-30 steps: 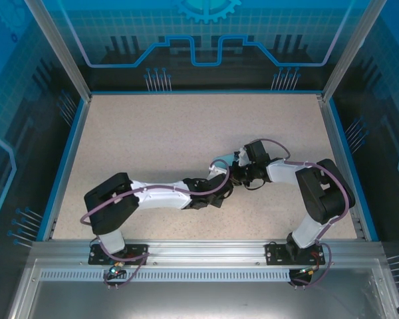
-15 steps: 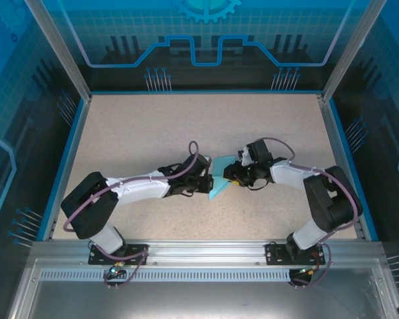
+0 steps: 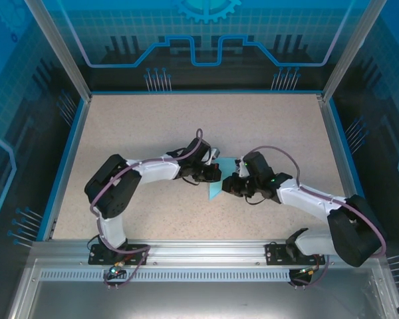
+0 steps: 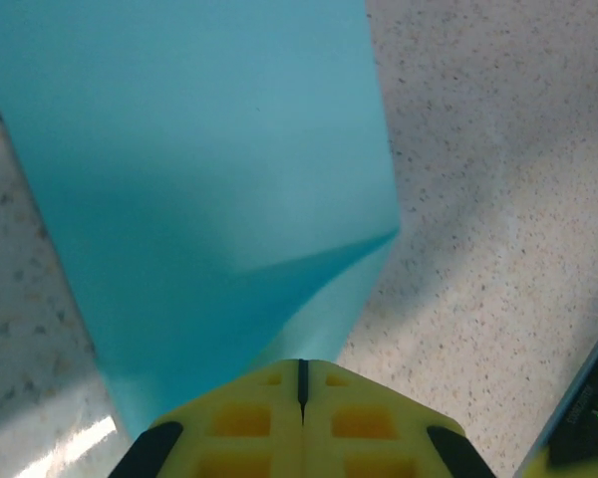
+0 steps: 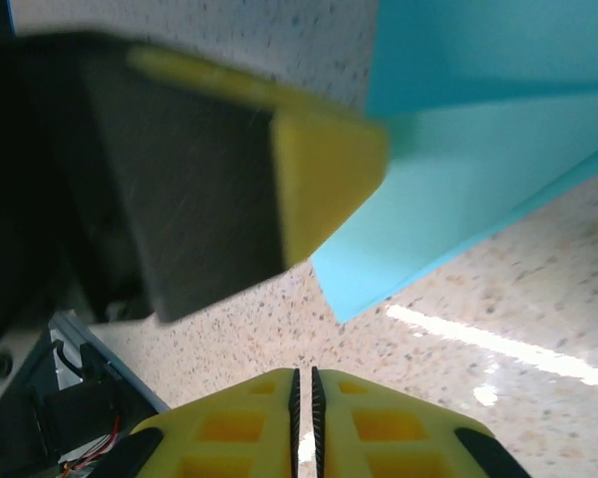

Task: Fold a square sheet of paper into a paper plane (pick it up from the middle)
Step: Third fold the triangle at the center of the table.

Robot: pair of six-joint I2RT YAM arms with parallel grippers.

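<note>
Left hand (image 4: 301,376) pinched shut on folded paper (image 4: 199,149) mid-counter (image 4: 498,199); right hand (image 5: 301,386) slightly open, empty, facing it just beside.

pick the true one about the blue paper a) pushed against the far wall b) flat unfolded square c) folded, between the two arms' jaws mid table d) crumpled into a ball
c: the paper shows a crease with overlapping layers, and from above it sits mid table between the jaws of the left arm and the right arm.

left claw (image 4: 301,373) closed, right claw (image 5: 301,378) slightly open
</note>
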